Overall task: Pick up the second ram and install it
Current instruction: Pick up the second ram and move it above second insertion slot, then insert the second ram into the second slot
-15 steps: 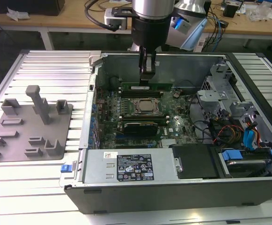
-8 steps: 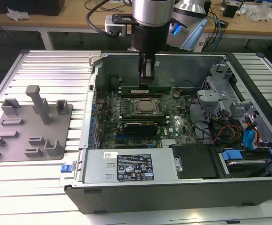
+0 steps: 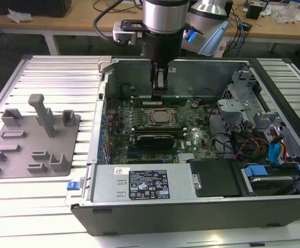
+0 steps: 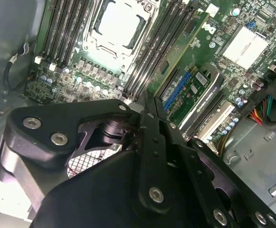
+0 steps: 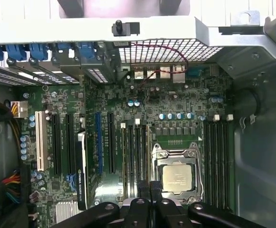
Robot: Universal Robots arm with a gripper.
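Note:
My gripper (image 3: 159, 91) hangs inside the open computer case, just past the far side of the CPU socket (image 3: 159, 118). Its two black fingers are pressed together, and a thin green strip shows held between them in both wrist views (image 4: 145, 99) (image 5: 153, 186). Directly under the fingertips, the strip hangs on edge above the board. I take it for the second ram (image 3: 142, 96). In the first wrist view the fingertips sit over the slot row (image 5: 137, 156) beside the socket (image 5: 177, 175).
A grey holder tray (image 3: 15, 150) with posts lies on the ribbed table at the exterior view's left, with no stick on it. The case walls (image 3: 139, 67) close in around the board. A black card (image 3: 152, 139), the power supply (image 3: 139, 183) and cables (image 3: 253, 144) lie nearby.

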